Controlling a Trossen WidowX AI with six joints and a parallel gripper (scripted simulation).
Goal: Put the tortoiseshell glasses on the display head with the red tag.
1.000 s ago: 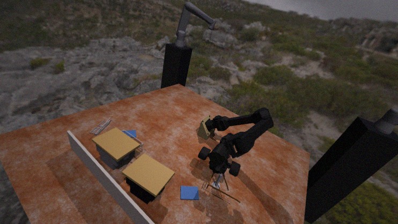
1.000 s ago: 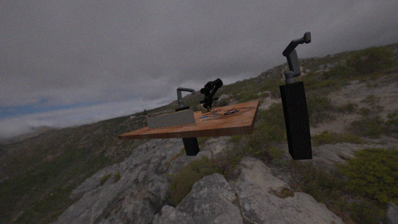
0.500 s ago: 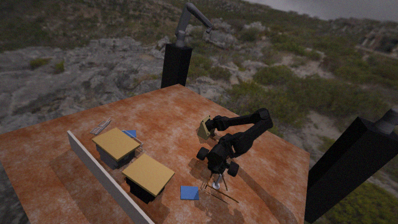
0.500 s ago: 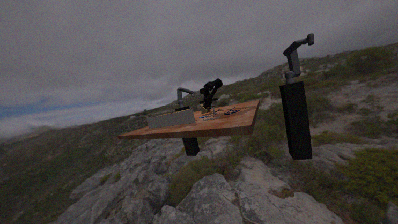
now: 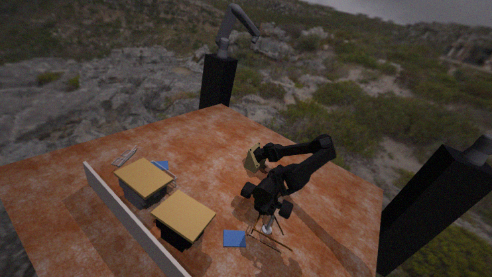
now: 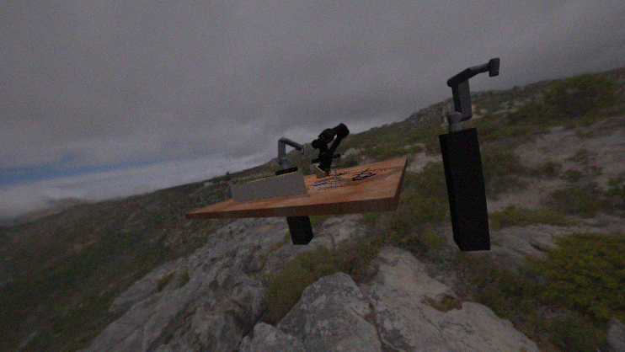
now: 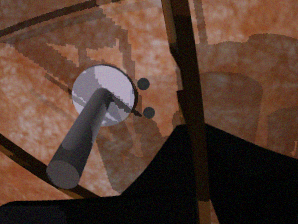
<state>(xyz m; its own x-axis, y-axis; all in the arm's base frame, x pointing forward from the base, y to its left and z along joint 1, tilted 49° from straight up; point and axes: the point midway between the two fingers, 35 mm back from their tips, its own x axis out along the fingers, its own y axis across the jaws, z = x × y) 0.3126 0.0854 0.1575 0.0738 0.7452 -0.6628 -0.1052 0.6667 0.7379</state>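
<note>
My gripper [image 5: 267, 213] [image 7: 189, 133] is shut on the tortoiseshell glasses [image 5: 272, 238] [image 7: 186, 75], whose thin dark-brown frame and spread arms hang below the fingers. In the wrist view the gripped bar runs up and down right of centre, with thin bars at the left. A grey post [image 7: 80, 137] on a white round base [image 7: 117, 80] stands below, between these bars; in the top view the base [image 5: 266, 229] is behind the frame's front bar. I cannot make out either display head's face, nor a red tag.
Two yellow-topped blocks [image 5: 143, 177] [image 5: 183, 216] stand beside a long pale wall [image 5: 132, 220]. Blue squares [image 5: 234, 238] [image 5: 162, 165] lie on the table. A pale wire frame [image 5: 124, 156] lies behind the blocks. A yellowish wedge [image 5: 252, 158] is near the arm. Two black pillars [image 5: 217, 82] [image 5: 418, 206] carry grey arms.
</note>
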